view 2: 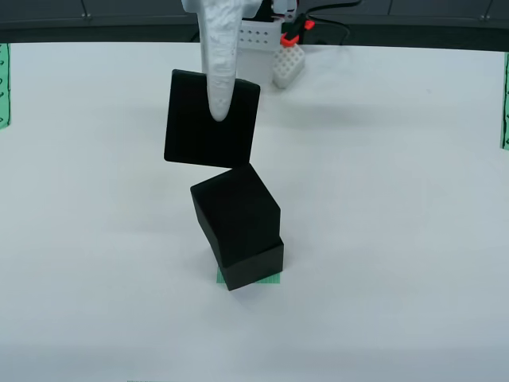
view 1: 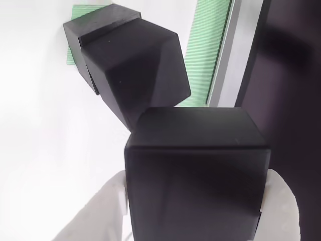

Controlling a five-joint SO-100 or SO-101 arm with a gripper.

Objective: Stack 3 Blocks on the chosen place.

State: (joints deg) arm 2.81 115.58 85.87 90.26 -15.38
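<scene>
Fingers [view 1: 108, 211] white, clamped on opposite sides of one black cube [view 1: 195, 175], held tilted just above tilted second cube [view 2: 236, 213]. Third cube [view 2: 254, 263] beneath, on green striped patch [view 2: 270, 278], mostly hidden. Three cubes counted. White tabletop [view 2: 398, 199] bare and roomy all round. Gripper [view 1: 195, 206] cropped at bottom.

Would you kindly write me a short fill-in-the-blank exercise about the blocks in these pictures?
1. The hand grips the ____ block of three.
2. The bottom block sits on the striped ____ patch.
3. The middle block looks ____, not square, on the bottom one.
4. The table is ____ in colour.

Missing words: third; green; twisted; white
</scene>
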